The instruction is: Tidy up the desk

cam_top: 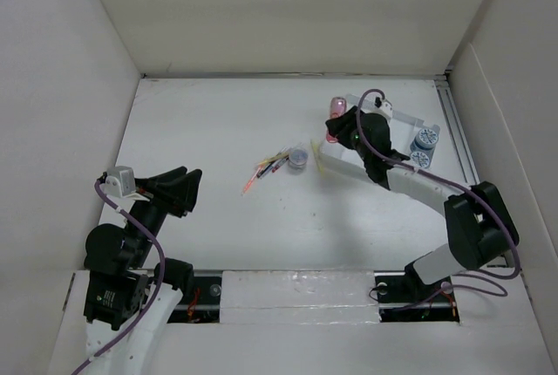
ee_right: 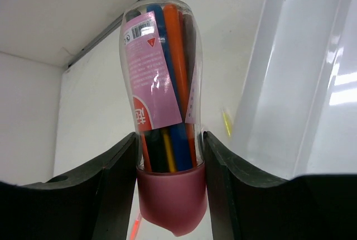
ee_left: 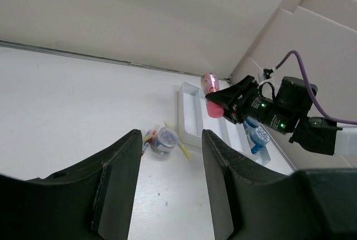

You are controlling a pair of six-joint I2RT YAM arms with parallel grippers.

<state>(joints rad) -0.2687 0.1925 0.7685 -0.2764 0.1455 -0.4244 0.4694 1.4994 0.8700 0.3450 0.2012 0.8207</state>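
The desk [cam_top: 227, 122] is a white tabletop between white panel walls. My right gripper [cam_top: 336, 125] is shut on a clear tube of coloured markers [ee_right: 162, 78], its jaws pressed against the tube just above the pink cap [ee_right: 172, 195]. The tube [cam_top: 335, 106] hangs over the left end of the white compartment tray [cam_top: 349, 166]. My left gripper [ee_left: 167, 190] stands open over bare desk at the near left, with nothing between its fingers. A small round jar [ee_left: 164, 139] and loose pens [ee_left: 147, 138] lie ahead of it.
Two blue spools [cam_top: 423, 146] sit in the tray's right compartments. A yellow pen [ee_left: 178, 140] lies by the tray's left end. The loose pens [cam_top: 268, 168] and the jar [cam_top: 297, 160] lie mid-desk. White panels close off the left, back and right.
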